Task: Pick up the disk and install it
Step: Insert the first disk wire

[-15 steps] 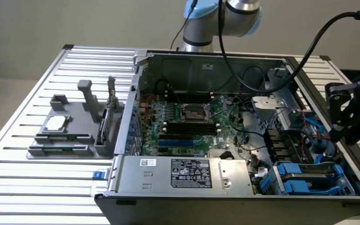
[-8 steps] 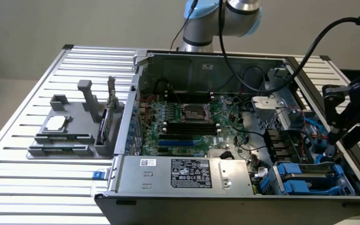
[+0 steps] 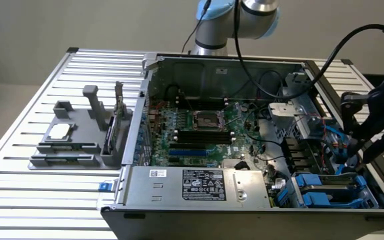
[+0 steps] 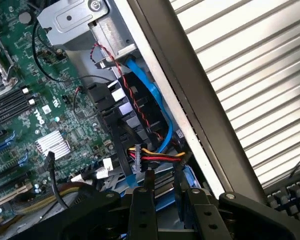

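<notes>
The gripper reaches into the case at the lower right of the exterior view. Its fingers stand narrow at the drive bays.

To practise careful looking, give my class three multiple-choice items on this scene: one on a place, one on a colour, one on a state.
1. Where in the exterior view is the gripper? A far left; B far right; C centre.
2. The circuit board is: A red; B green; C white.
3. The computer case is: A open; B closed; C upside down.
Key: B, it hangs at the case's end, by the blue frames; B, its surface is green; A, its insides show.
</notes>
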You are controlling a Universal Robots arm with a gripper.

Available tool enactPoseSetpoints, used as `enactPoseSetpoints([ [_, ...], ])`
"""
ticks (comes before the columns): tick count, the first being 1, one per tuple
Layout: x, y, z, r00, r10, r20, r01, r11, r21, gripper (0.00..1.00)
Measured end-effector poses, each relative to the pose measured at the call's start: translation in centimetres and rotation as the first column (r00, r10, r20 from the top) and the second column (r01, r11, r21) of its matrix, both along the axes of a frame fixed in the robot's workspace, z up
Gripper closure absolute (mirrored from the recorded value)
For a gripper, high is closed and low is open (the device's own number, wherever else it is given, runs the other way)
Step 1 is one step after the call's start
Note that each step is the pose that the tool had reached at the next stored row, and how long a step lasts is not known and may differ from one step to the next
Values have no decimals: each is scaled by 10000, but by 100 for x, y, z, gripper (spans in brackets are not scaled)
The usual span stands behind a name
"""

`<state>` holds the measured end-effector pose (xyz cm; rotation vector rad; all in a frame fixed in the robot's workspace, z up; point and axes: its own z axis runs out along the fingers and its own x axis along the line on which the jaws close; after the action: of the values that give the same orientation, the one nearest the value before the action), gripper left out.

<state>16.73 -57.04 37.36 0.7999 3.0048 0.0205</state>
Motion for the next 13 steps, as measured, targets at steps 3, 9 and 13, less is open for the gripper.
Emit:
enactPoseSetpoints([
  [3,0,0,-33,9997,-256,0,256,9997,1,70],
  [9,23,-5,-100,9988,-484,0,484,9988,-1,70],
  [13,58,-20,-131,9984,-560,-2,560,9984,1,70],
])
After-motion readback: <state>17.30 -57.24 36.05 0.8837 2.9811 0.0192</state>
